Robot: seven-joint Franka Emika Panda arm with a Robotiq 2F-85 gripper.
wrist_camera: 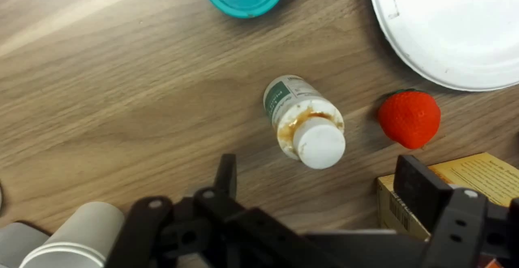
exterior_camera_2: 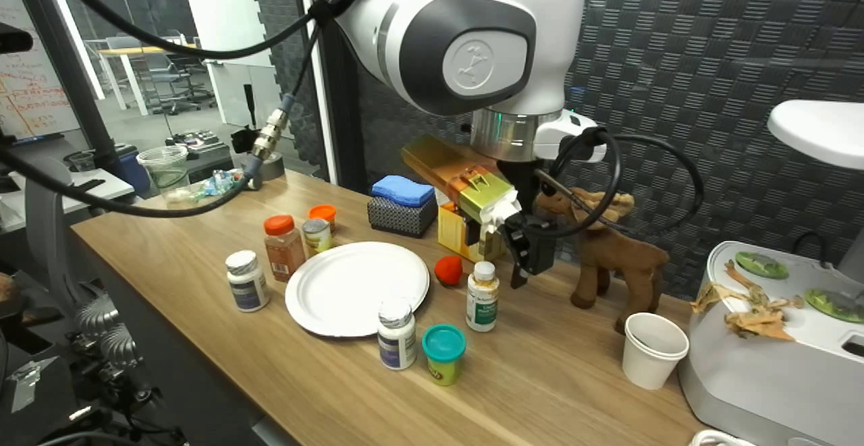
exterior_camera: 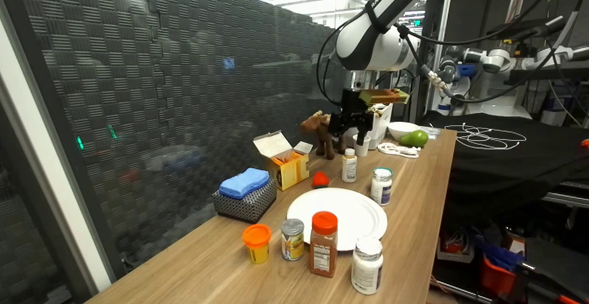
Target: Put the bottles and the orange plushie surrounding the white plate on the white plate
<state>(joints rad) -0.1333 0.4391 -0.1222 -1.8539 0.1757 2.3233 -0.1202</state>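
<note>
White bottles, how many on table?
3: one bottle beside the red-capped jar, another bottle between plate and teal tub, a third bottle beside the strawberry. None seems hidden.

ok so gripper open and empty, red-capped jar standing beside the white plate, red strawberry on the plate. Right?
One thing off: the red strawberry is on the table, beside the white plate, not on it; the wrist view shows a gap between them. The rest holds: the gripper is open and empty, and the red-capped jar stands beside the plate.
</note>
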